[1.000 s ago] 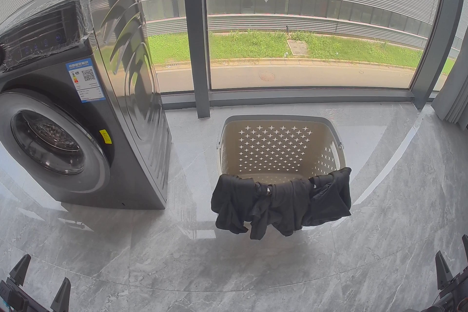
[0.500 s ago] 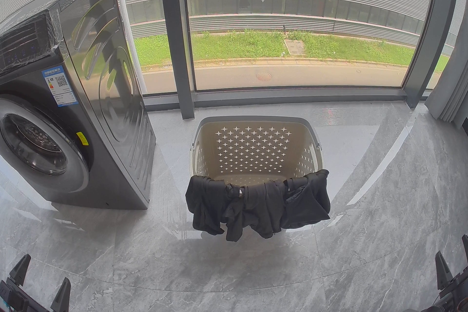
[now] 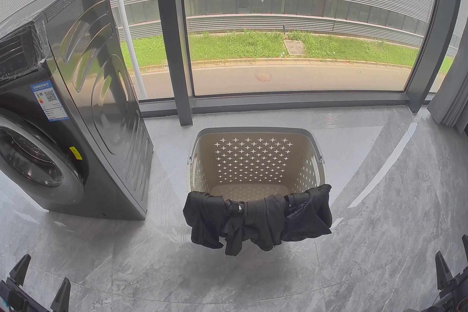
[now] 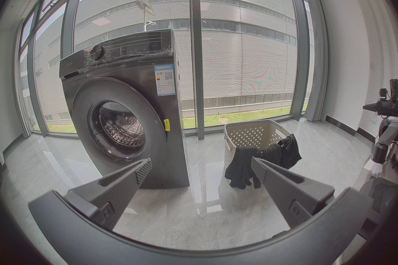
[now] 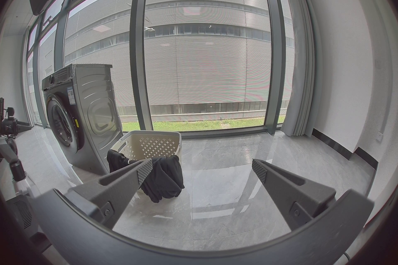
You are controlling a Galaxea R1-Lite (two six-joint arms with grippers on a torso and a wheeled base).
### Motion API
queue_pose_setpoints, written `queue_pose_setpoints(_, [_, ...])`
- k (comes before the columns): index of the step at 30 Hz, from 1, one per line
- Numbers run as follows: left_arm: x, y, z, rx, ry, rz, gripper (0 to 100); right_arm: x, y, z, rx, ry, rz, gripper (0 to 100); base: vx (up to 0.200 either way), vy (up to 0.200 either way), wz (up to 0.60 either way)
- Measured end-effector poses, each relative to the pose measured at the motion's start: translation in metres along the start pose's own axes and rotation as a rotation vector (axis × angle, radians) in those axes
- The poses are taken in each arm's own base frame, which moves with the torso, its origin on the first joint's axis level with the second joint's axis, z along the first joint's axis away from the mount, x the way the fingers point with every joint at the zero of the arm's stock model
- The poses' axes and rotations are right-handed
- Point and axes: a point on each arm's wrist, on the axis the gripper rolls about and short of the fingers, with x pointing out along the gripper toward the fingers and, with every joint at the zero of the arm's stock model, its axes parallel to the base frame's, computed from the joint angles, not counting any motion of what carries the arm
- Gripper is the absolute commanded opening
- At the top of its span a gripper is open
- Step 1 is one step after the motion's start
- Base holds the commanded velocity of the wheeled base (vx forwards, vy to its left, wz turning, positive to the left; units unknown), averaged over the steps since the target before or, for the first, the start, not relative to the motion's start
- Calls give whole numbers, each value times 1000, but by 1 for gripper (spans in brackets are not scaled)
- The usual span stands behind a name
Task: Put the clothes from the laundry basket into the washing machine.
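A: Start at the left. What is the condition of the left gripper [image 4: 201, 165]?

B: It is low at the near left, above the grey marble floor [image 3: 390, 191]. Its fingers [image 4: 120, 187] are spread wide with nothing between them.

A: What is the next item along?

B: The washing machine [image 3: 97, 108], dark grey, stands on the floor at the left, close to the window [image 3: 302, 15]. The round door [image 3: 34, 162] on its front looks shut. Clear wrap covers the control panel [image 4: 124, 48] on top.

A: Where is the laundry basket?

B: The laundry basket [image 3: 253, 157] is cream with star-shaped holes. It sits on the floor just right of the machine, apart from it, in front of the window. Its inside floor shows bare.

A: And the clothes?

B: The clothes [image 3: 258, 223] are black and bunched. They are draped across the basket's near rim and hang down its outer side towards the floor. They are well apart from both grippers.

A: And on the right?

B: The right gripper [image 5: 202, 167] is low at the near right, above the floor. Its fingers [image 5: 290, 191] are likewise fully parted and hold nothing.
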Motion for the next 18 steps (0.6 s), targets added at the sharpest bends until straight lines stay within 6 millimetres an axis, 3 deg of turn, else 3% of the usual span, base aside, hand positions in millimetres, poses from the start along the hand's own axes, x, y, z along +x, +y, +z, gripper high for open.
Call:
queue_pose_setpoints(13, [0, 0, 0, 0, 0, 0, 100, 0, 0, 0, 0, 0, 0, 100, 0, 0, 0])
queue_pose_setpoints(18, [0, 0, 0, -1, 0, 0, 100, 0, 0, 0, 0, 0, 0, 100, 200, 0, 0])
